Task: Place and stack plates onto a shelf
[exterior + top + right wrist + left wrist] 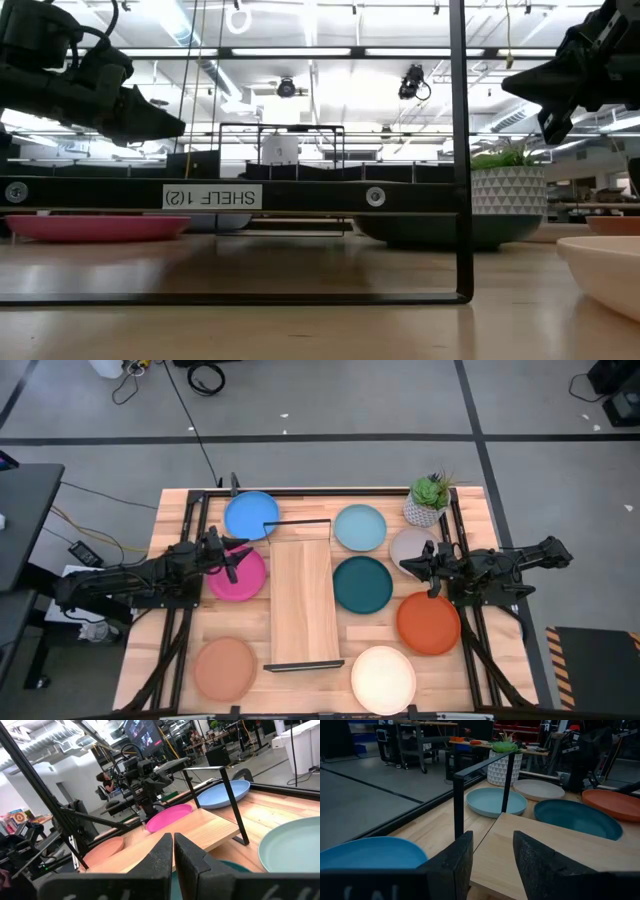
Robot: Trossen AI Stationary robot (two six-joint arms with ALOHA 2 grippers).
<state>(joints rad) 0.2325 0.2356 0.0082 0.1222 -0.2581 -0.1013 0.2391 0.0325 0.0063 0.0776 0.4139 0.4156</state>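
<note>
L gripper (238,559) jaws apart, centre-left | R gripper (412,564) pinched empty | magenta plate (238,576) prob light, stiff, slick – grab rim

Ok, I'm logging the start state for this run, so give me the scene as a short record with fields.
shelf: light-wood plank, centre of table, nothing on it
plates left of shelf: bright blue, magenta, terracotta
plates right of shelf: light blue, grey-beige, teal, orange, cream
left pincer: open, over magenta plate's edge, empty
right pincer: shut, over grey-beige plate, empty
plant pot: far right corner
</note>
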